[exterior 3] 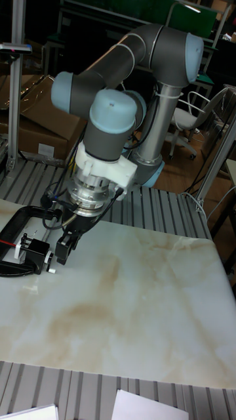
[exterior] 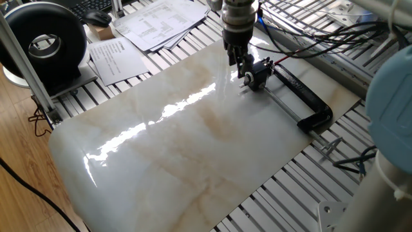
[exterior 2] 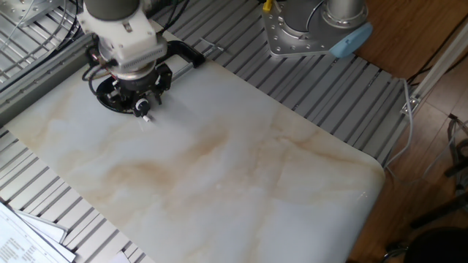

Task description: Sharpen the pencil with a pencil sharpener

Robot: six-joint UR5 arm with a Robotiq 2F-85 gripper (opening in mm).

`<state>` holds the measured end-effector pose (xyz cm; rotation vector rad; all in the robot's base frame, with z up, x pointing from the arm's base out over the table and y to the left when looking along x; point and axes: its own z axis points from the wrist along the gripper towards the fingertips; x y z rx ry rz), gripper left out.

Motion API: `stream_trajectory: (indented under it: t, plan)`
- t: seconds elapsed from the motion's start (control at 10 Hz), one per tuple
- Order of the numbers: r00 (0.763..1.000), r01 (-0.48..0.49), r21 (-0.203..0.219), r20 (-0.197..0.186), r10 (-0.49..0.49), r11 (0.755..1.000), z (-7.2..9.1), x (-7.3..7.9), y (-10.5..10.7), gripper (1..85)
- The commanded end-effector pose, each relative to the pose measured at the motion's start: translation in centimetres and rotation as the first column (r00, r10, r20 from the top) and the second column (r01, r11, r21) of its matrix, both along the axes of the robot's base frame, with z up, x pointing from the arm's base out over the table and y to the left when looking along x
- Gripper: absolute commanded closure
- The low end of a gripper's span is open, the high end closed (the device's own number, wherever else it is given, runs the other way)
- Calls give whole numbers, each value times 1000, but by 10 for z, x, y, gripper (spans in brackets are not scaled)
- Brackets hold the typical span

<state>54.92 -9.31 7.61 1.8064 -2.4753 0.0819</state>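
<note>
The pencil sharpener (exterior: 259, 75) is a small black box with a white round face (exterior 3: 50, 261), standing on the marble slab at the end of a long black clamp (exterior: 308, 98). A thin red stick (exterior: 284, 58), perhaps the pencil, pokes out behind it. My gripper (exterior: 243, 62) hangs right beside the sharpener's face, almost touching it. The fingers (exterior 3: 64, 248) are partly open, with nothing visible between them. From the other side, the gripper (exterior 2: 140, 96) covers most of the sharpener (exterior 2: 145, 110).
The marble slab (exterior: 187, 142) lies on a slatted metal table. Papers (exterior: 154, 22) and a black round device (exterior: 48, 45) sit at the far left. Cables (exterior: 309, 29) run behind the clamp. The arm's base (exterior 2: 314, 29) is bolted by the slab's edge.
</note>
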Motion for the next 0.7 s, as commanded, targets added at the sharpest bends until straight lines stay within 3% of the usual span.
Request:
stream_trajectory:
  t: [0.0,0.1,0.2,0.3,0.6]
  plan:
    - [1000,11,27,-10,-10,1000,-19,-1,2,327]
    - [1000,7,33,-19,-6,999,-19,-4,3,323]
    - [1000,-27,11,15,27,1000,-24,7,-1,323]
    - [999,-31,6,25,31,1000,-32,11,-3,320]
    - [1000,-21,20,5,21,1000,-34,4,-2,320]
